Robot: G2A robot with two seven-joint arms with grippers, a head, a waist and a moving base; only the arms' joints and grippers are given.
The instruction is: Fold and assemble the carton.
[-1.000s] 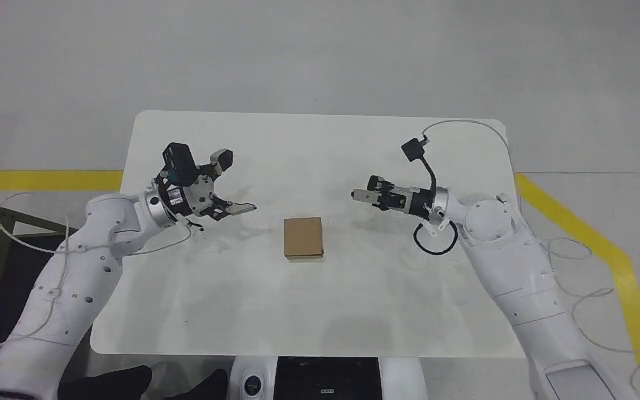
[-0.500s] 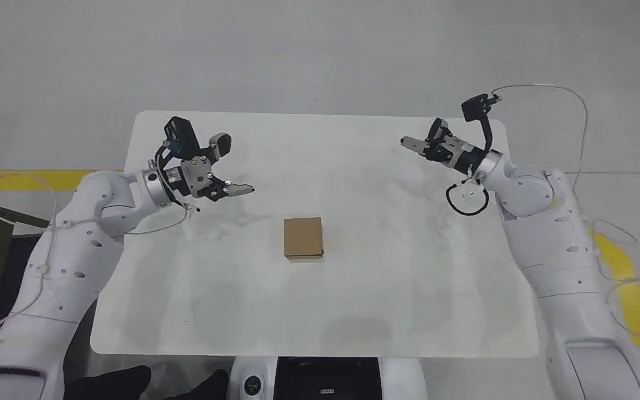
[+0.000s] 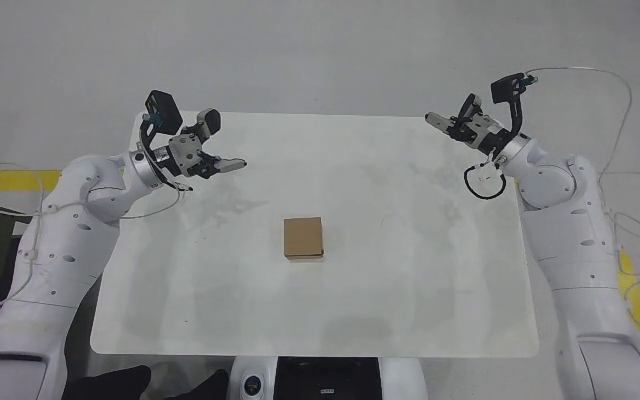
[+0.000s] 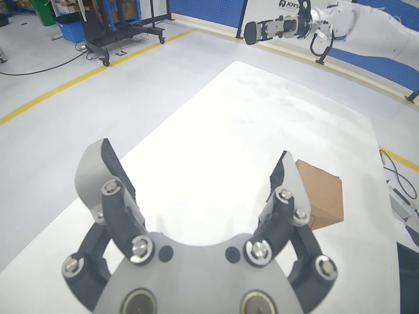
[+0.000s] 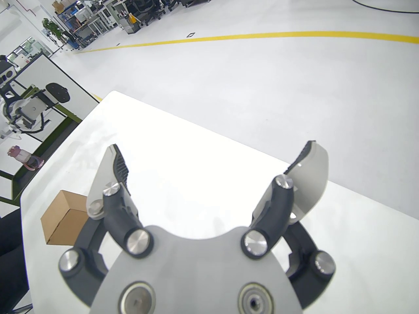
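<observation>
Both of my arms have pulled back from the middle. A second ago the right gripper (image 3: 448, 112) was out over the table (image 3: 400, 290), close to the box (image 3: 303, 238). Now it is up by the far right corner. The left gripper (image 3: 225, 142) has gone back too, but not as far, and it is now near the far left corner. The box has not moved at all.

The box is brown and closed up. It sits flat on the table, about in the middle between my two arms. Neither gripper touches it, and both are well apart from it. From the top view, the box is nearer to me than both grippers. The left one is off to its left and the right one is off to its right.

In the left wrist view, the left gripper (image 4: 194, 151) has its two fingers spread wide with only bare table between them. The box (image 4: 322, 194) peeks out just behind one finger. Far across the table I can see the right gripper (image 4: 252, 33) up in the air.

In the right wrist view, the right gripper (image 5: 212, 148) is spread wide too and holds nothing. The box (image 5: 63, 215) sits past one finger, by the table edge.
</observation>
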